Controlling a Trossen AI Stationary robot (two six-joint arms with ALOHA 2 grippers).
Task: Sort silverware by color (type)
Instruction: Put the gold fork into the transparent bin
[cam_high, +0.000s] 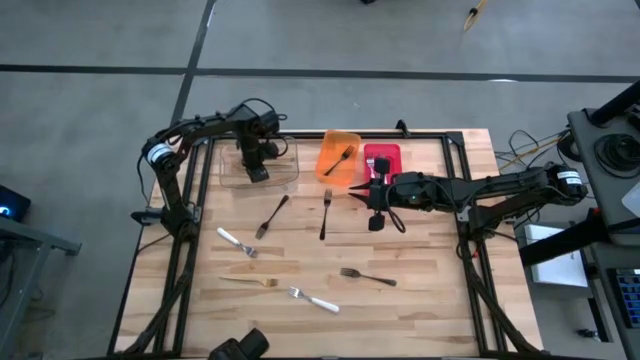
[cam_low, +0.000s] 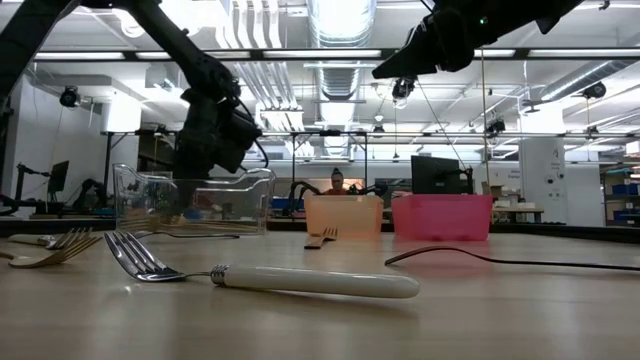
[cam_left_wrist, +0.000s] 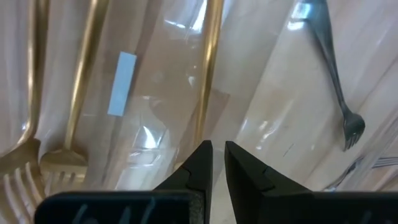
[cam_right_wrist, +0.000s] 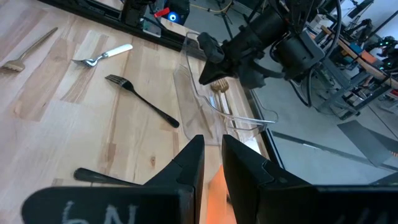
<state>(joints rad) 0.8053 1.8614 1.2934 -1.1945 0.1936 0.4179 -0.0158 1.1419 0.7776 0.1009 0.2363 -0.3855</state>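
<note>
My left gripper (cam_high: 258, 172) points down into the clear bin (cam_high: 285, 176) at the table's far left. Its fingers (cam_left_wrist: 217, 150) are slightly open with nothing between them. Three gold forks (cam_left_wrist: 81, 81) lie on the bin's floor, and one gold handle (cam_left_wrist: 208, 68) runs up beside a fingertip. My right gripper (cam_high: 356, 192) hovers above the table by the orange bin (cam_high: 338, 160), its fingers (cam_right_wrist: 212, 148) a narrow gap apart and empty. Loose on the table lie black forks (cam_high: 272, 215) (cam_high: 326, 213) (cam_high: 367, 276), white-handled forks (cam_high: 237, 242) (cam_high: 313, 299) and a gold fork (cam_high: 250, 281).
A black fork (cam_high: 342, 156) lies in the orange bin, and the red bin (cam_high: 382, 158) stands right of it at the far edge. A black frame rail (cam_high: 460, 180) runs along the table's sides. A person (cam_low: 337, 182) sits far off in the room behind.
</note>
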